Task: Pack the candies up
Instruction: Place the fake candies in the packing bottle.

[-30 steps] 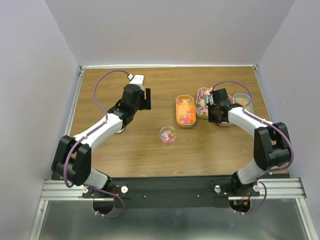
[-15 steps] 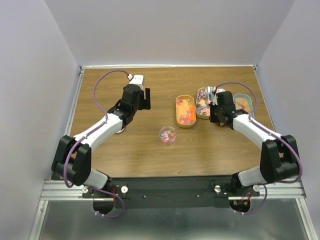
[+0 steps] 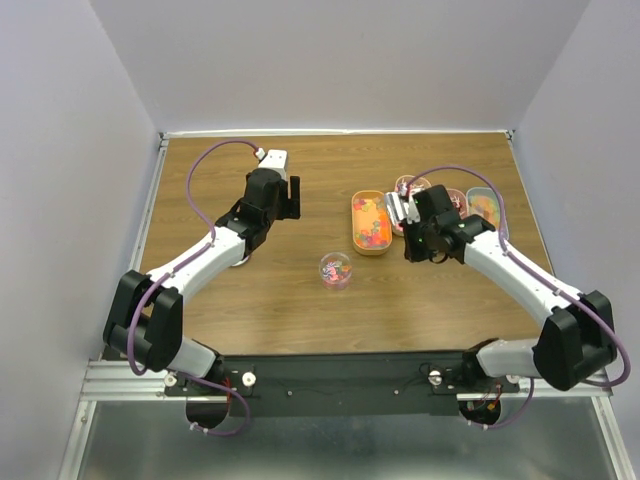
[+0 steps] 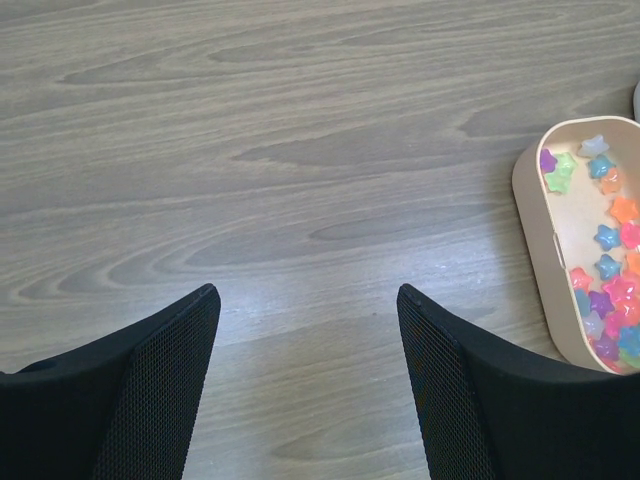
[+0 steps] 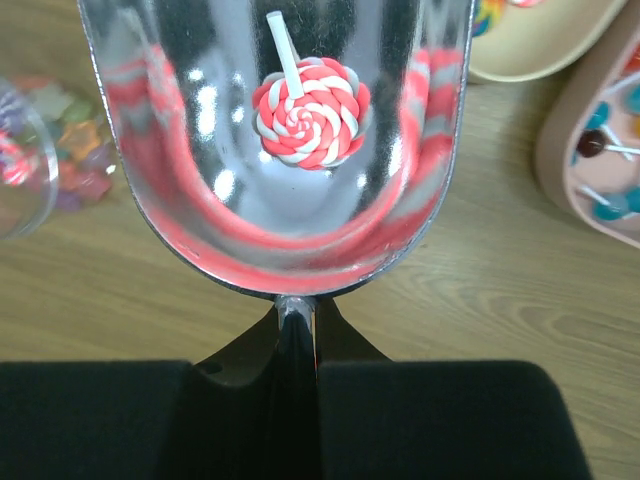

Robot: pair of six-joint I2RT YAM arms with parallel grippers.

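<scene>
My right gripper (image 3: 411,223) (image 5: 300,322) is shut on the handle of a metal scoop (image 3: 398,208) (image 5: 280,150). The scoop holds one red-and-white swirl lollipop (image 5: 308,115) and hangs above the table between the orange tray (image 3: 356,232) and the pink tray. Small multicoloured star candies (image 3: 372,224) (image 4: 610,270) lie in the orange tray (image 4: 533,215). A small clear cup (image 3: 335,270) (image 5: 22,160) with several candies stands nearer the front. My left gripper (image 3: 293,197) (image 4: 308,340) is open and empty over bare wood, left of the orange tray.
Further oblong trays with sweets stand at the back right: a pink one (image 3: 412,186) (image 5: 590,150), another pink one (image 3: 455,196) and a pale blue one (image 3: 487,207). A beige tray rim (image 5: 545,45) shows in the right wrist view. Grey walls surround the table.
My right arm has swung left and toward the front, carrying the scoop out of the pink tray to beside the orange tray. The left arm has not moved.
</scene>
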